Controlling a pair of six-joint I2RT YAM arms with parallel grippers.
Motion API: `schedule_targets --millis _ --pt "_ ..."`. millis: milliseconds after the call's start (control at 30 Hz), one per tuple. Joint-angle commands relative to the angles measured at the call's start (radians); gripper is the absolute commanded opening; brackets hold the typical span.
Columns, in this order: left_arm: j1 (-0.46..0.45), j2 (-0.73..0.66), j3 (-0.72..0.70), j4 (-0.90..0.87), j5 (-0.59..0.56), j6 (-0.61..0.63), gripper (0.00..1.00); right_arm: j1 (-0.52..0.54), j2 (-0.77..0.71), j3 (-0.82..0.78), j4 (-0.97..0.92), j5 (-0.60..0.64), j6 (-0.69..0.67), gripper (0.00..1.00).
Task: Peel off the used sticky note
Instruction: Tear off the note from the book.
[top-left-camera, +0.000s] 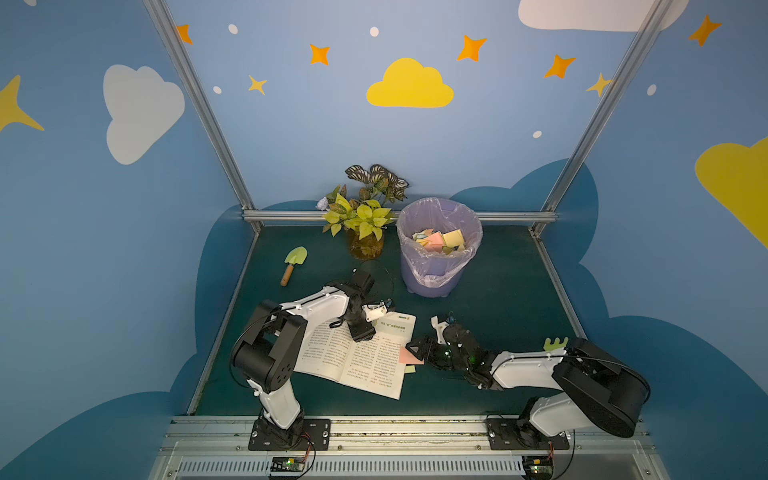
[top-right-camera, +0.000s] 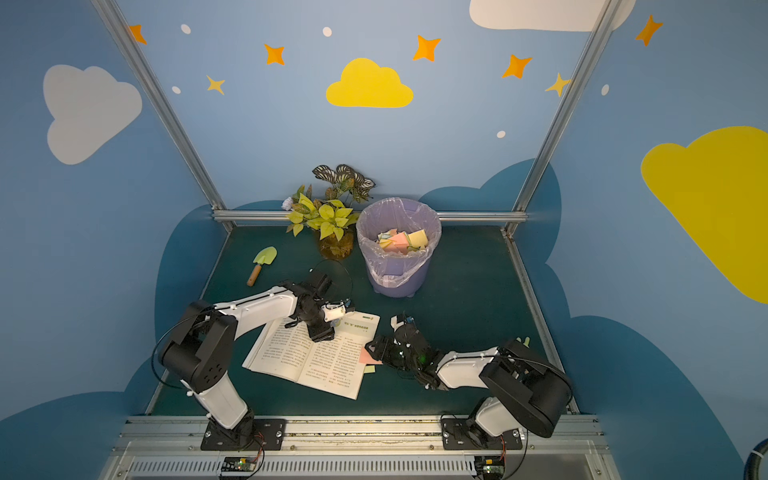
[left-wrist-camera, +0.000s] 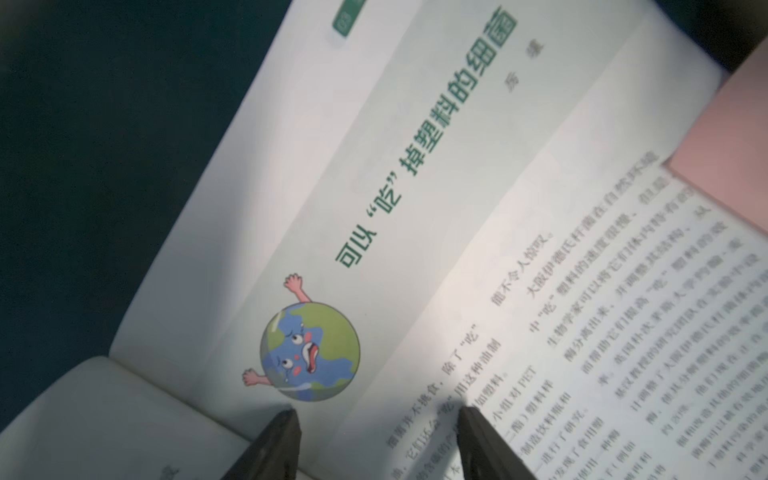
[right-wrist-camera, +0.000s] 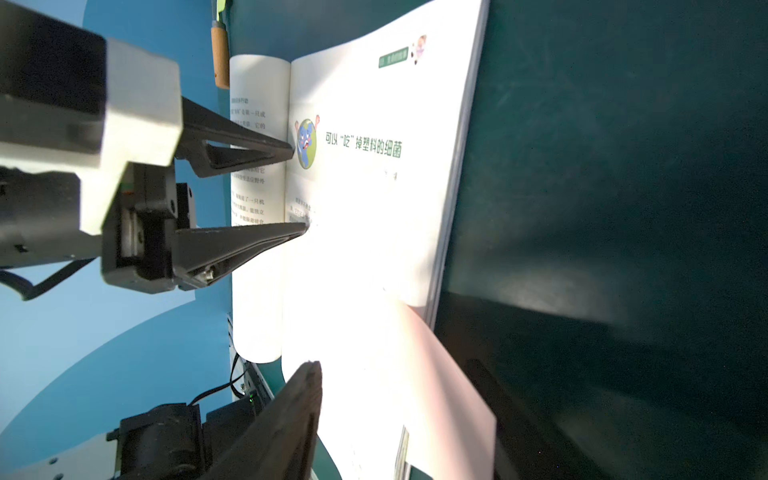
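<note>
An open book (top-left-camera: 357, 365) (top-right-camera: 316, 365) lies on the green table. A pink sticky note (top-left-camera: 405, 357) (top-right-camera: 362, 357) is stuck at the outer edge of its right-hand page, and a yellow-green note (top-left-camera: 410, 369) pokes out just below it. My right gripper (top-left-camera: 415, 347) (right-wrist-camera: 395, 374) stands open at that edge; the curled pink sticky note (right-wrist-camera: 453, 395) lies between its jaws. My left gripper (top-left-camera: 361, 332) (left-wrist-camera: 378, 415) is open, its fingertips down on the page (left-wrist-camera: 415, 208) near the spine, beside a globe cartoon. The pink note (left-wrist-camera: 727, 145) shows at the page's far edge.
A lilac bin (top-left-camera: 432, 274) with a plastic liner holds several discarded notes behind the book. A potted plant (top-left-camera: 365, 220) and a small trowel (top-left-camera: 293, 262) stand at the back left. A green piece (top-left-camera: 555, 343) sits behind my right arm.
</note>
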Motion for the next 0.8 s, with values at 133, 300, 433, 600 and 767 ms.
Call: schedule_targets --millis 133,300,433,600,767 --pt "-0.003 -0.021 -0.014 -0.027 0.012 0.003 0.65 0.012 -0.065 0.081 -0.239 0.116 -0.1 0.34" --pt "-0.023 -0.025 0.012 -0.061 0.055 -0.003 0.65 0.035 -0.084 0.169 -0.4 0.162 -0.168 0.08" --pt "-0.051 0.004 0.063 -0.086 0.073 -0.014 0.65 0.077 -0.085 0.23 -0.501 0.209 -0.208 0.0" --pt "-0.091 0.057 0.111 -0.09 0.076 -0.023 0.64 0.11 -0.081 0.284 -0.571 0.236 -0.234 0.0" --pt "-0.105 0.127 0.154 -0.091 0.059 -0.019 0.62 0.154 -0.064 0.367 -0.642 0.268 -0.273 0.0"
